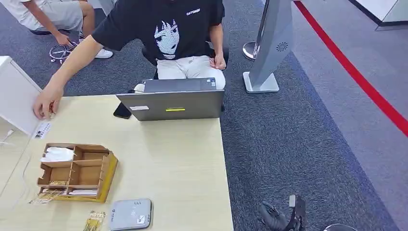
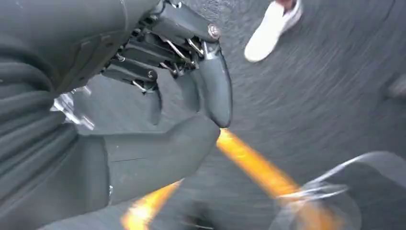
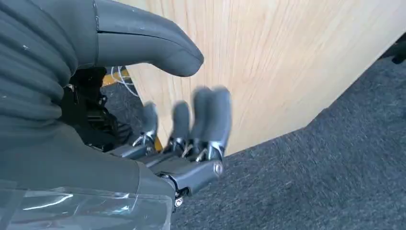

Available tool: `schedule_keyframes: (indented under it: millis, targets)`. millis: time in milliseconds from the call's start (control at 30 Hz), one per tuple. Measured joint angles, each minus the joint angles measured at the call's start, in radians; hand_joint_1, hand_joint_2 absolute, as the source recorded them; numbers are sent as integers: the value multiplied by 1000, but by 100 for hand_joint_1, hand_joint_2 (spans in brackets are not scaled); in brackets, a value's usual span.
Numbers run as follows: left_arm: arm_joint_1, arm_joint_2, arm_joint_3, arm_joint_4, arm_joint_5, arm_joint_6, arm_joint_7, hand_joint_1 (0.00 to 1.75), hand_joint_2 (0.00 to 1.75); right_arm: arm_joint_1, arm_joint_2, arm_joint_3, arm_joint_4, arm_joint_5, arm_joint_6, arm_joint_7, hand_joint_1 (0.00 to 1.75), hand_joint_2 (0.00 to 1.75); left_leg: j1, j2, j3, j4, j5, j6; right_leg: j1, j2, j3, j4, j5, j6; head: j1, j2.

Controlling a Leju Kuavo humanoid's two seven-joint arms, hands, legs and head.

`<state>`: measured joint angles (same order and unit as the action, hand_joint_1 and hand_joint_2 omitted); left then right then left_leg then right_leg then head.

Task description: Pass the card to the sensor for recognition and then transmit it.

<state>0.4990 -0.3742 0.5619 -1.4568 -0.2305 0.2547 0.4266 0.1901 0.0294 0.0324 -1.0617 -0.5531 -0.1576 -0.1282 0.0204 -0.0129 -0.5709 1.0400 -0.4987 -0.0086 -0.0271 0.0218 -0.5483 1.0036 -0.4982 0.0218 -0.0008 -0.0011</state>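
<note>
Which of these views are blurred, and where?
Head view: sharp and evenly lit, table and laptop crisp. Left wrist view: floor smeared, left hand fairly sharp. Right wrist view: fingers of the right hand blurred, table grain clear.

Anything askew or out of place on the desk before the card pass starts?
Mostly tidy. The wooden organizer sits slightly askew, with small packets spilling past its front edge and another loose beside the grey card reader. A person's hand rests on the table's far left corner.

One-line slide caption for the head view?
Person's hand rests at the table edge; card reader and wooden organizer wait near the robot.
</note>
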Motion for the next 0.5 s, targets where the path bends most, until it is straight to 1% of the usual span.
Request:
schedule_keyframes:
  millis: [33,67,133,200,300,433,467,500]
  targets:
    - [6,0,-6,13,-3,-9,17,175,175,3,-1,0,-3,1,-1,0,99,175,0,0,0,0,0,0,0,0,0,0,0,0,0,0]
    - [12,-2,-14,26,2,-15,33,175,175,6,-2,0,-7,4,-3,0,99,175,0,0,0,0,0,0,0,0,0,0,0,0,0,0]
    - [26,-3,-31,43,11,-53,71,175,175,9,-3,0,-13,10,-5,0,99,175,0,-1,0,0,0,0,0,-1,0,0,0,0,0,0]
    - [29,-3,-40,62,15,-97,93,175,175,9,-4,0,-16,19,-4,0,99,175,0,-1,0,0,0,0,0,0,0,0,0,0,0,0]
    - [30,-3,-44,79,13,-117,95,175,175,10,-5,-1,-19,19,-4,0,99,175,0,-1,0,0,0,0,0,0,0,0,0,0,0,0]
    - [32,-2,-44,94,13,-121,95,175,175,10,-5,-1,-21,19,-4,0,99,175,0,-1,0,0,0,0,0,0,0,0,0,0,0,0]
    - [32,-2,-44,95,13,-122,95,131,175,10,-5,-1,-21,19,-4,0,14,175,0,-1,0,0,0,0,0,0,0,0,0,0,0,0]
    - [32,-2,-44,97,13,-122,95,0,175,10,-5,-1,-21,19,-4,0,0,175,0,-1,0,0,0,0,0,0,0,0,0,0,0,0]
